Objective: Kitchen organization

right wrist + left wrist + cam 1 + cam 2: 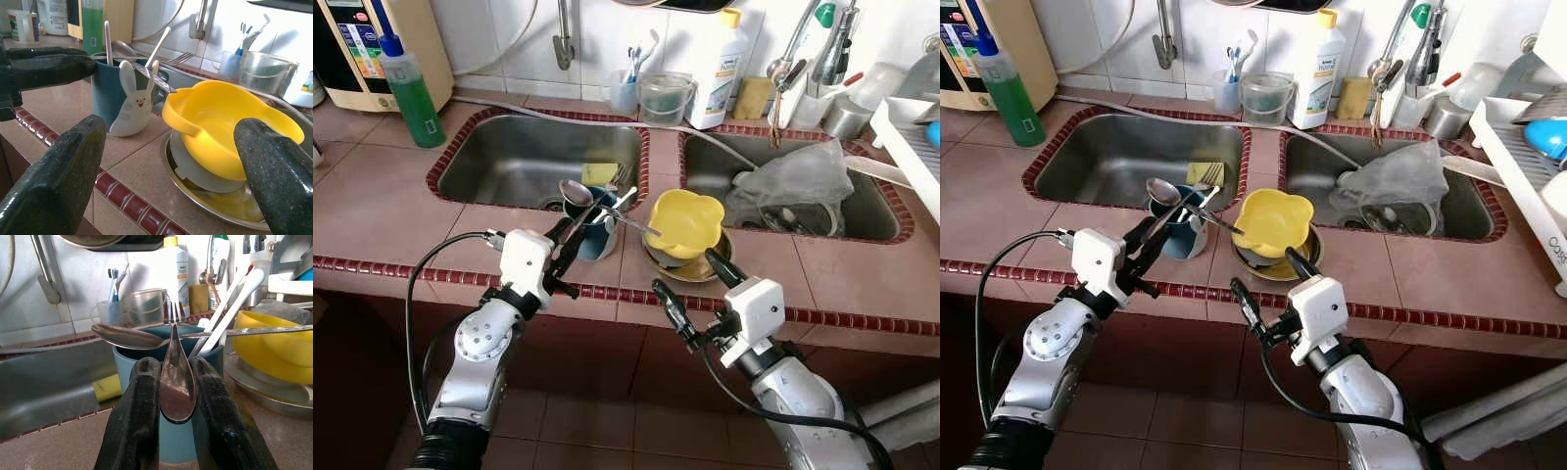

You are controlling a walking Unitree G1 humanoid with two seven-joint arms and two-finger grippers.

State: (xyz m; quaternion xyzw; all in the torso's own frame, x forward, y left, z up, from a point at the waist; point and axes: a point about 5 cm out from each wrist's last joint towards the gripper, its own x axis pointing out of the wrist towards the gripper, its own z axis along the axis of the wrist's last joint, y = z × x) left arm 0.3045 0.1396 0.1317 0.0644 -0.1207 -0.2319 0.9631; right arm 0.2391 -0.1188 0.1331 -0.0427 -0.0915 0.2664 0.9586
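I've got the fork pinched by its handle end between my left gripper fingers, tines pointing up and away over the blue rabbit mug. It's thin polished steel, stiff and light but slick, so I'd judge the flat of the handle, where I already hold it, as the only sensible place to grip (anything nearer the tines would swivel). A large spoon lies across the mug's mouth just behind the fork, and white plastic utensils lean in the mug too, so whatever I do next could nudge them.

The mug stands on the tiled counter in front of the left sink, beside a yellow bowl stacked on plates.

My left arm reaches forward low over the counter edge, wrist level, fingers aimed at the mug. My right gripper hovers just short of the counter edge, fingers spread wide and holding nothing, facing the yellow bowl.
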